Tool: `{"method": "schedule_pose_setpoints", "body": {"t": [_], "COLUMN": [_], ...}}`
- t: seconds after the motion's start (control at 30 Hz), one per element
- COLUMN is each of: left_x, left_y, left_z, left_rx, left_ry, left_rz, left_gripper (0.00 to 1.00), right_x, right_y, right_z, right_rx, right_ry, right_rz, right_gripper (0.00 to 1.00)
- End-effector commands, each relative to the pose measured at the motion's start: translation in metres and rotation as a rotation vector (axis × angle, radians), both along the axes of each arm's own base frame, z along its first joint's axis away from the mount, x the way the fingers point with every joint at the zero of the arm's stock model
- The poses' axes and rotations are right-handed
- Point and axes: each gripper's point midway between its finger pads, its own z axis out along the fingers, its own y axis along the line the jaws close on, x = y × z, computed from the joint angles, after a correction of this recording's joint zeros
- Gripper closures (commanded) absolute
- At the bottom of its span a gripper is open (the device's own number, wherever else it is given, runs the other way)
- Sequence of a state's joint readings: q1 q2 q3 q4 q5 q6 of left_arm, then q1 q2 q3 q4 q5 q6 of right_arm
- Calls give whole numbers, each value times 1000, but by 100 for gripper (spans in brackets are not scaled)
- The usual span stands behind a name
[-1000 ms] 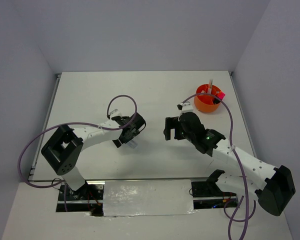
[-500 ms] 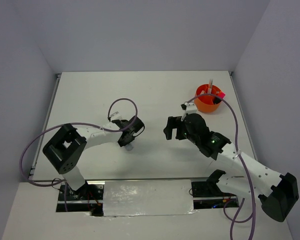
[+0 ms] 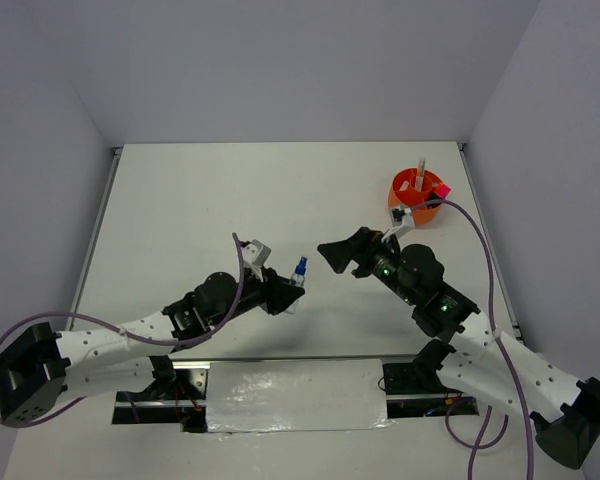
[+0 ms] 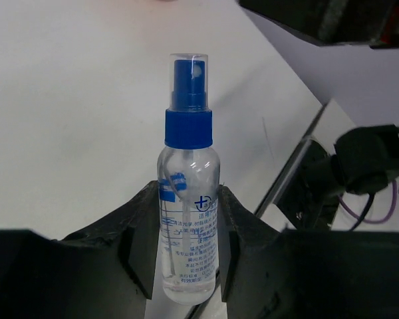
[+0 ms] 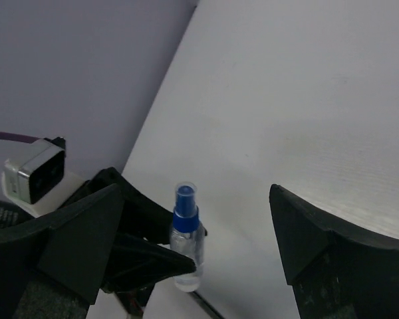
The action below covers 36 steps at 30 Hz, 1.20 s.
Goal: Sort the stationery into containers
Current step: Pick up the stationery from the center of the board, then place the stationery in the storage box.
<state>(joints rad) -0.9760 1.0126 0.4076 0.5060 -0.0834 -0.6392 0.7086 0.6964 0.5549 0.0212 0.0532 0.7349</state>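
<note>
Left hand (image 4: pixel 186 206) grips the lower body of a small clear plastic spray bottle with blue collar (image 4: pixel 188 166), holding it upright, seemingly above the white counter (image 3: pixel 180 200). Facing it, the right hand (image 5: pixel 196 199) is spread wide and empty. This looks like a handover toward the round orange plastic tub (image 3: pixel 412 213) far right; next, the right hand must close around the bottle's free upper part.

Top external: high behind the arm bases, looking down over the whole bench (image 3: pixel 200 200); left wrist: very near, facing the blue-capped clear tube (image 4: pixel 188 219); right wrist: farther off, facing the same tube from the opposite side.
</note>
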Motion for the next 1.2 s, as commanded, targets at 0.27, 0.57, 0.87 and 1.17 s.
{"method": "schedule_pose_setpoints", "body": {"t": [0.27,0.57,0.87,1.17], "left_x": [-24,-14,-12,6], "left_y": [-31,-28,-24,-14], "left_z": [82,86,94,85], "left_rx": [-229,-233,-254,-159], "left_ry": [-288,-283,-296,-225], "left_rz": [-243,-181,-160,-49], "left_gripper": [100,100,96,1], "right_x": [-29,-48,-49,-35], "right_y": [63,69,68,51], "right_z": [14,13,-7,-16], "right_rx": [104,118,45,-66], "right_ry": [-16,-40,-31,-160], "right_rz": [166,234,211,135], "right_gripper": [12,46,89,100]}}
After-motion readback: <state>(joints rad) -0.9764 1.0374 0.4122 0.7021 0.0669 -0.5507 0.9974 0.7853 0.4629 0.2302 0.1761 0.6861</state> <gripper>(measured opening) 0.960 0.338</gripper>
